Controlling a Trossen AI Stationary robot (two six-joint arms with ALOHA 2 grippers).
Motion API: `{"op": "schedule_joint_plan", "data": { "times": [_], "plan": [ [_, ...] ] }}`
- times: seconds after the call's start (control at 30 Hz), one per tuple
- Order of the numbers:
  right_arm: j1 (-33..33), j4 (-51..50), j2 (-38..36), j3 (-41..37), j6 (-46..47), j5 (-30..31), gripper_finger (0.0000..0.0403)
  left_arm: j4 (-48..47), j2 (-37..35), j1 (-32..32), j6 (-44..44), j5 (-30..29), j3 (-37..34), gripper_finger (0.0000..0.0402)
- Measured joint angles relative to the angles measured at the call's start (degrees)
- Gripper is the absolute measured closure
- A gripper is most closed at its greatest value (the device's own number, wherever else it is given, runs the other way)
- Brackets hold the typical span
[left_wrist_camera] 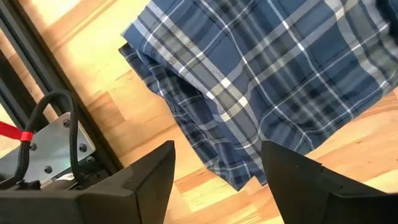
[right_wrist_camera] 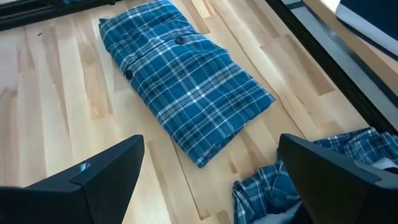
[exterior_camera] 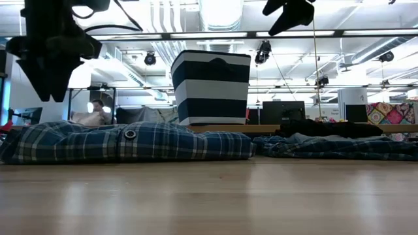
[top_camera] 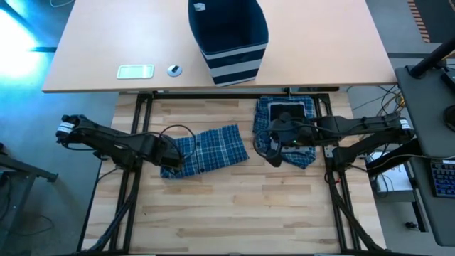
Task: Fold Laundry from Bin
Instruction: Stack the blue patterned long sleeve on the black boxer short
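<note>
high view: folded plaid garment [top_camera: 207, 150] lies crosswise; both grippers' fingers spread, empty.

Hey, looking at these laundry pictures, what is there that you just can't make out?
- Inside of the bin: high view shows only dark shadow, so whether laundry remains is unclear.
- Garment pile: the right gripper and its arm cover the middle in the high view; the black piece is partly hidden.
- Folded plaid garment: its left end lies under the left gripper.
- Two small objects on the far table: too small to identify.
</note>
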Motion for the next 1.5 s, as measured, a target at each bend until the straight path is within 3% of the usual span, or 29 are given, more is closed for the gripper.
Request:
{"op": "schedule_joint_plan", "data": {
  "times": [0.37,0.63,0.8,1.2,1.23,1.37,1.5],
  "plan": [
    [0.0,-0.1,0.0,0.0,0.0,0.0,0.0032,-0.2,0.0,0.1,2.5,-1.8,-0.4,0.0186],
    [0.0,-0.1,0.1,0.0,0.0,0.0,0.0032,0.1,0.0,0.2,4.2,-11.1,-0.4,0.0189],
    [0.0,-0.1,0.1,0.0,0.0,0.0,0.0032,0.7,-0.1,0.2,7.9,-11.9,-0.4,0.0189],
    [0.0,0.0,0.1,0.0,-0.1,0.0,0.0032,1.2,-4.9,-1.7,8.0,-10.6,-0.5,0.0111],
    [0.0,1.1,0.1,-0.3,-2.3,0.9,0.0032,1.7,-5.3,-2.4,7.7,-10.4,-0.5,0.0106],
    [-0.1,13.8,0.8,-2.2,-35.2,11.4,0.0032,5.2,-5.7,-6.6,6.0,-10.2,-0.5,0.0101],
    [-0.3,24.8,2.1,-2.3,-54.5,8.1,0.0032,5.9,-4.9,-10.9,2.5,-12.1,-0.5,0.0107]
  ]
}}
